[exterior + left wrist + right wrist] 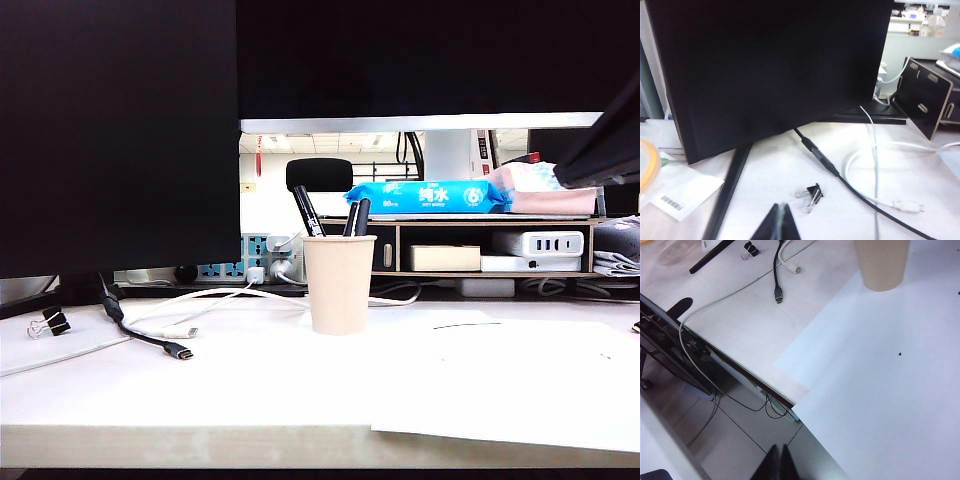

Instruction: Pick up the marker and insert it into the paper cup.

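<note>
The marker (306, 212) stood tilted inside the paper cup (339, 283), mid-desk, white paper beside it and cables behind. The left gripper (780, 223), clenched and empty, hovered near a binder clip (811, 194). The right gripper (776, 463), clenched and empty, hung beyond the desk edge (755, 382).

Plain tan paper cup (339, 283) sits upright mid-table, at the far left corner of the white sheet. The black marker (307, 211) with white lettering stands inside, leaning left, beside two other pens.
</note>
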